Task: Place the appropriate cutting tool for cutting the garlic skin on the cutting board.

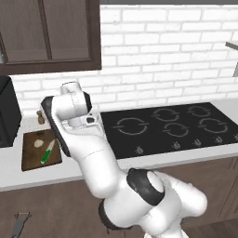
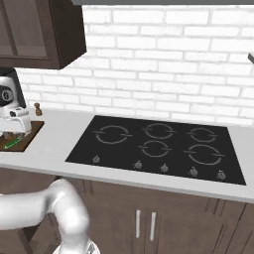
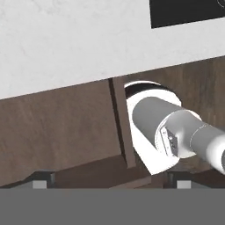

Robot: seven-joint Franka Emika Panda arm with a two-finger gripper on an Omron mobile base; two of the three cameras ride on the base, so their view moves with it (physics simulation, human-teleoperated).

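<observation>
Green-handled knife (image 1: 47, 153) on the cutting board (image 1: 30, 158) (beside garlic (image 1: 38, 143))

Evenly lit, rendered, bright and flat throughout. No single light source apparent. No shadow beneath the cabinet (image 1: 51, 35) at upper left, falling on the brick wall (image 1: 162, 56). Faint sheen on the black stovetop (image 2: 158, 144), no hard glare. Slightly soft, low resolution, jagged edges. Dim wood fronts at lower frame. No edge distortion noticeable.
</observation>
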